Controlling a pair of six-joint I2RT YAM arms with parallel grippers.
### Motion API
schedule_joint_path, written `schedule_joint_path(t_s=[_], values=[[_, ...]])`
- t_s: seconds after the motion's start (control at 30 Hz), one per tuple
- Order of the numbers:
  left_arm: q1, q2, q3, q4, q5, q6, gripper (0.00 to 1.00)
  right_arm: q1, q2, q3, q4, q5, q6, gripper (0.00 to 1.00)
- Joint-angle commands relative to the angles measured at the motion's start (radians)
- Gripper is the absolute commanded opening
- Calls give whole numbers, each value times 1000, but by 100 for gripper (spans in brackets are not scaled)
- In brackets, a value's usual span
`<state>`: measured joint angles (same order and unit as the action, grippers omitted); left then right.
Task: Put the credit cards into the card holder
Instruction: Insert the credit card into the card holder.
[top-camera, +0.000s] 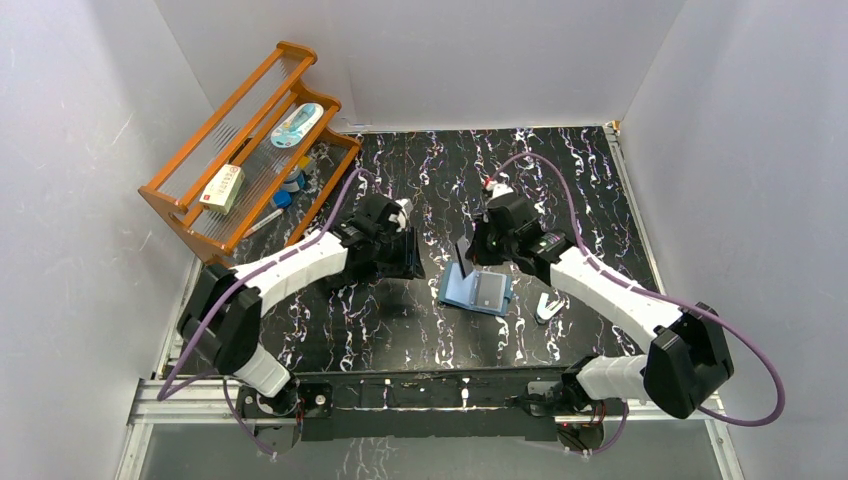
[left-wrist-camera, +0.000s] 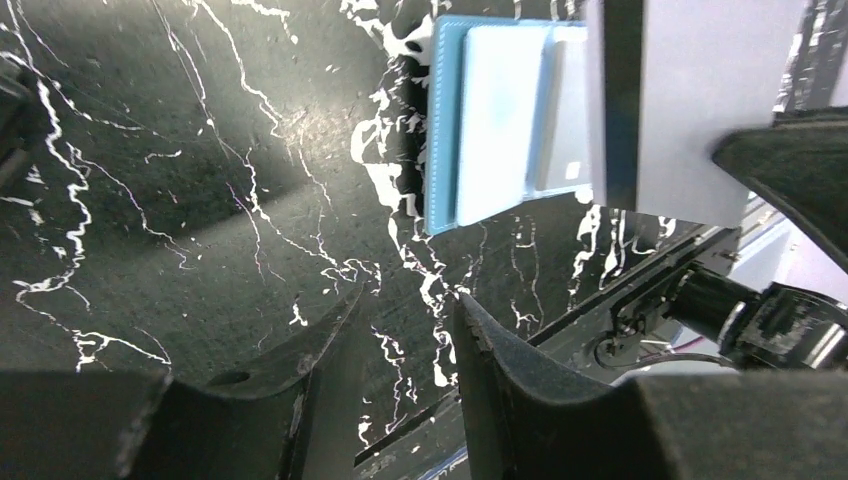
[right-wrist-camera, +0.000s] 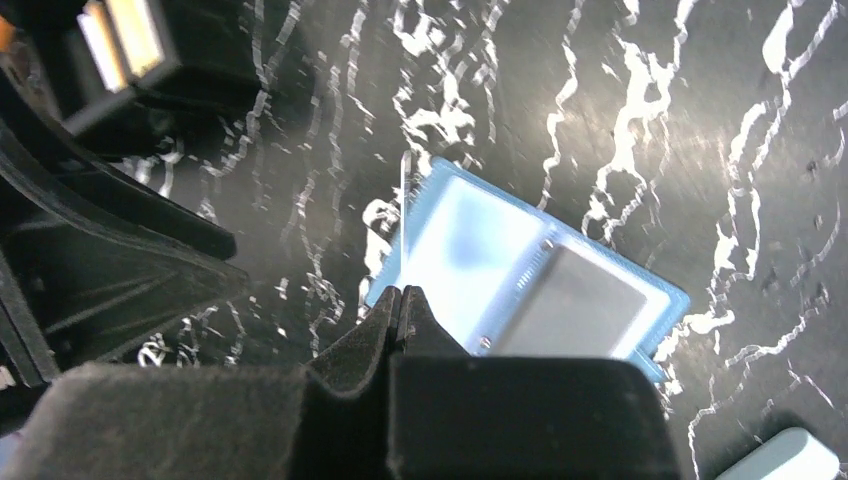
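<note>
1. Top view: the black surface (top-camera: 400, 340), veined with white, fills a booth of plain white walls (top-camera: 480, 60). A wooden rack (top-camera: 250, 150) carrying small packets stands at ten o'clock. The card holder (top-camera: 478, 290) lies open just right of centre, and a small white object (top-camera: 548, 306) lies near it at three o'clock. The right gripper (top-camera: 468, 250) hangs over the holder's left edge with a credit card (top-camera: 463, 262) upright in it. The left gripper (top-camera: 400, 250) sits near, at its nine o'clock.

2. Left wrist view: the left jaws stand partly apart with nothing between them, only marbled surface below. The card holder shows at twelve to one o'clock with its pale pockets facing up. The held card's grey-white face fills two o'clock.

3. Right wrist view: the right jaws are pressed together on the credit card, which is seen edge-on as a thin pale line rising toward twelve. The open holder lies flat at two o'clock, with a grey panel on its right half. The small white object's end shows at five o'clock.
</note>
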<state>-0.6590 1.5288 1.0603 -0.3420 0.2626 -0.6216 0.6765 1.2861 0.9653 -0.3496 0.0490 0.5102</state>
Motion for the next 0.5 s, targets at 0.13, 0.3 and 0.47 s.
schedule_joint_path(t_s=[0.13, 0.3, 0.47], values=[[-30, 70, 29, 32, -48, -21, 36, -92, -62, -173, 71, -116, 41, 0], [-34, 120, 20, 76, -12, -64, 39, -210, -114, -276, 121, -236, 46, 0], [-47, 156, 18, 152, 24, -109, 39, -254, -157, -351, 155, -283, 73, 0]])
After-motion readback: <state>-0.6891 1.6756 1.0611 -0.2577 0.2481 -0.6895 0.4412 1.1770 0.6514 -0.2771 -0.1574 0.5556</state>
